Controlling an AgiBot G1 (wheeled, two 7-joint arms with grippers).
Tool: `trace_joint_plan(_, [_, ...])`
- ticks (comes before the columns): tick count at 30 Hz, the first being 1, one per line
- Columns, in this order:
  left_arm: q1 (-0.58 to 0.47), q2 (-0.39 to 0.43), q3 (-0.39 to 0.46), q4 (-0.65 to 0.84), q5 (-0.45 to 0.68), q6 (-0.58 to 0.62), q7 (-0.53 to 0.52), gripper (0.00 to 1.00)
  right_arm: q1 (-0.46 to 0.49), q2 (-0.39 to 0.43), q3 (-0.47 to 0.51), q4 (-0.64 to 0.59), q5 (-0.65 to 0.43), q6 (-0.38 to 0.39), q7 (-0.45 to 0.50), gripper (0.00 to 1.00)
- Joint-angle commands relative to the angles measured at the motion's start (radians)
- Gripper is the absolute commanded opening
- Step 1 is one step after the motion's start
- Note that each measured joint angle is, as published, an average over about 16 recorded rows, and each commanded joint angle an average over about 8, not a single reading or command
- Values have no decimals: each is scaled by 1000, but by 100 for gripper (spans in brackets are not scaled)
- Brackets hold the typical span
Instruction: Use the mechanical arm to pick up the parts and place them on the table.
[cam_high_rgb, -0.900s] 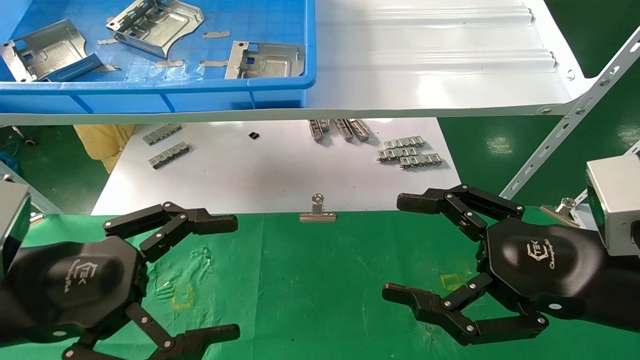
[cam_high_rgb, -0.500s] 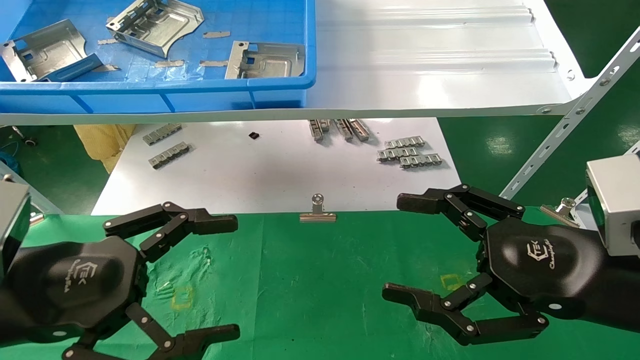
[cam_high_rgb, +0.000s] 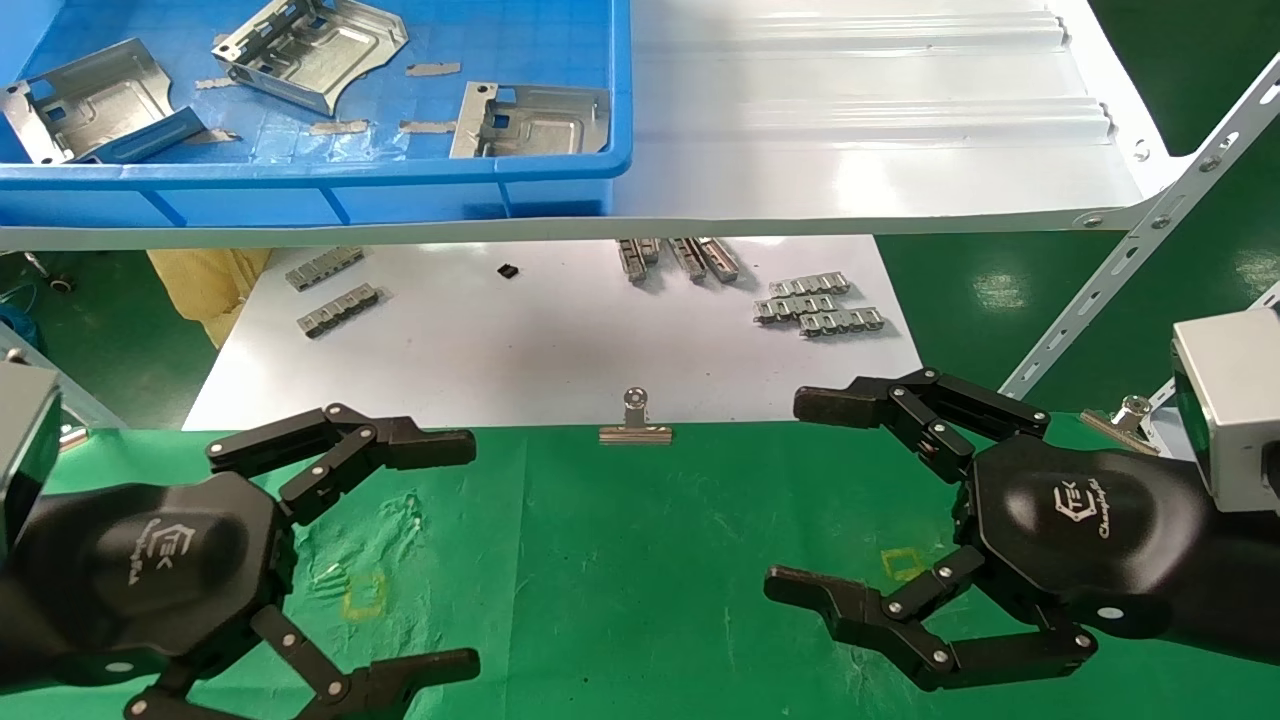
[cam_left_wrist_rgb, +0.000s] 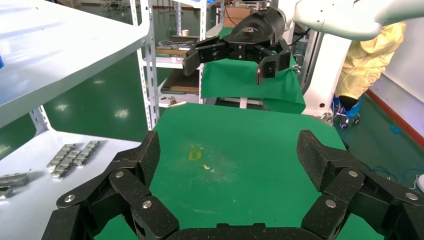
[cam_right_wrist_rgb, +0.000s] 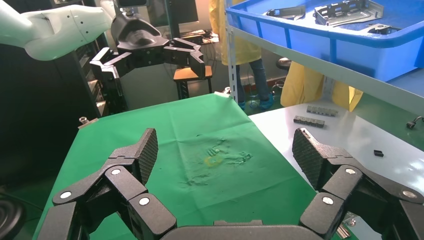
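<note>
Three shiny silver parts lie in the blue bin (cam_high_rgb: 560, 170) on the white shelf: one at the left (cam_high_rgb: 85, 100), one in the middle (cam_high_rgb: 315, 45), one near the bin's right wall (cam_high_rgb: 535, 120). The parts also show in the right wrist view (cam_right_wrist_rgb: 347, 11). My left gripper (cam_high_rgb: 455, 550) is open and empty over the green table (cam_high_rgb: 640, 560) at the near left. My right gripper (cam_high_rgb: 800, 495) is open and empty over the table at the near right. Each wrist view shows only green cloth between its own fingers.
A white board (cam_high_rgb: 520, 350) behind the cloth carries small grey link strips (cam_high_rgb: 815, 305) and a small black piece (cam_high_rgb: 508, 271). A silver binder clip (cam_high_rgb: 635, 420) sits at the cloth's far edge. A perforated shelf strut (cam_high_rgb: 1130, 260) slants at the right.
</note>
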Motion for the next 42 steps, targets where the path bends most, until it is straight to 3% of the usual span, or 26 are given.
trace_joint_plan(1, [0,0,0,0,0,0,0,100,0,0,0,0,0,0,0,16])
trace_joint_plan(2, [0,0,0,0,0,0,0,100,0,0,0,0,0,0,0,4])
trace_joint_plan(3, [0,0,0,0,0,0,0,100,0,0,0,0,0,0,0,0])
trace_joint_plan(32, [-5,-1,-1,-2,3,-2,1,100,0,0,0,0,0,0,0,0])
trace_joint_plan(37, [-36,0,0,-12,28,-22,-1,100,0,0,0,0,0,0,0,0])
trace_joint_plan(42, [-139,16,11,1,101,-79,-31,100,0,0,0,0,0,0,0,0])
